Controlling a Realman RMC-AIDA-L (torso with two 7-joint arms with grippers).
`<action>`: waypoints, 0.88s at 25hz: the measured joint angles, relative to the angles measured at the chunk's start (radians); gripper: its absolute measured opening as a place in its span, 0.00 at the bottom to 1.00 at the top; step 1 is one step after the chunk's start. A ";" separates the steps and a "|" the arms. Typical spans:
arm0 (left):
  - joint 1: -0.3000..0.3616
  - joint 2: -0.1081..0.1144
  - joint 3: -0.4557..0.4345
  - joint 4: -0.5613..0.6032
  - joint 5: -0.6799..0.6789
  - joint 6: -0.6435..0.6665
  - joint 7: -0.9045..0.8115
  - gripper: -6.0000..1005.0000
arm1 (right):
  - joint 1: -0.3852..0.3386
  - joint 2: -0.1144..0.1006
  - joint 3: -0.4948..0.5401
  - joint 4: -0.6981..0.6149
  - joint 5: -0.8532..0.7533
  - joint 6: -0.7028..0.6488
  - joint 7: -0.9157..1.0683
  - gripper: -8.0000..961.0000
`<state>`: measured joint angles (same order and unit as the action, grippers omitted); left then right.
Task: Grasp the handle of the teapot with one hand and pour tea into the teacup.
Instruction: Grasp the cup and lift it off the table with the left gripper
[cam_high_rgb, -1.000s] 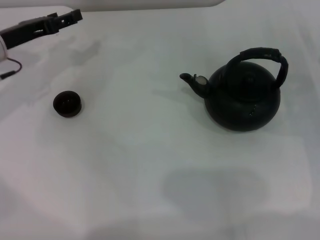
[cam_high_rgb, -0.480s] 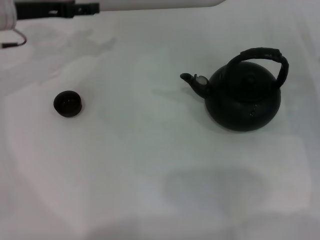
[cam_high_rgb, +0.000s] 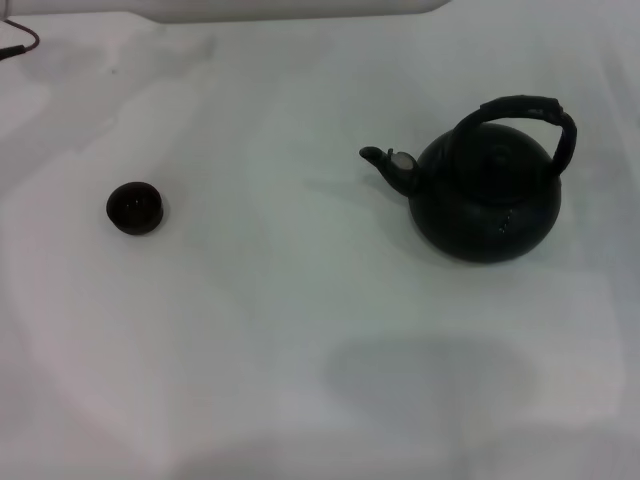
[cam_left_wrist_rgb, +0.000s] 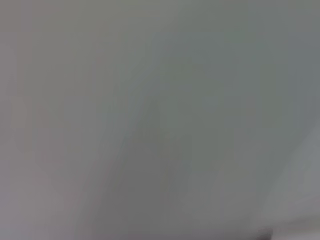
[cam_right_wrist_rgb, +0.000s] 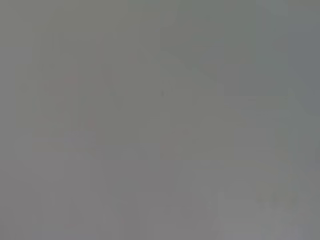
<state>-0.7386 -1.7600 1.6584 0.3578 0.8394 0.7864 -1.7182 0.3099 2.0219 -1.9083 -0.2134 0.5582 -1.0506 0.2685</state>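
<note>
— Neither gripper shows in any view, so whether their fingers are spread or pressed together cannot be told; both wrist views give only blank grey.

— And the containers?

— The teacup (cam_high_rgb: 135, 208) sits upright at the left of the white table (cam_high_rgb: 300, 330), its inside dark — contents cannot be made out. The teapot (cam_high_rgb: 486, 200) stands upright well apart on the right, lid on.

— Which way does it point?

— Its spout (cam_high_rgb: 388, 166) aims left toward the teacup; the handle (cam_high_rgb: 522, 115) arches over the top along that same left-right line.

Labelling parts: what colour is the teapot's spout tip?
Pale grey-white spout tip, clearest in head view.
</note>
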 joint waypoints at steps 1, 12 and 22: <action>0.050 -0.025 -0.087 0.058 0.012 0.006 0.052 0.86 | 0.000 0.000 0.000 0.000 0.000 0.002 0.000 0.88; 0.230 -0.196 -0.500 0.400 0.466 -0.002 0.006 0.86 | 0.014 -0.001 0.000 0.001 0.000 0.006 0.000 0.88; 0.175 -0.150 -0.506 0.550 1.076 0.105 -0.646 0.86 | 0.015 -0.002 0.001 0.004 0.000 0.014 0.000 0.88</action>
<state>-0.5638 -1.9097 1.1525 0.9075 1.9159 0.8918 -2.3646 0.3252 2.0202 -1.9078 -0.2098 0.5584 -1.0363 0.2685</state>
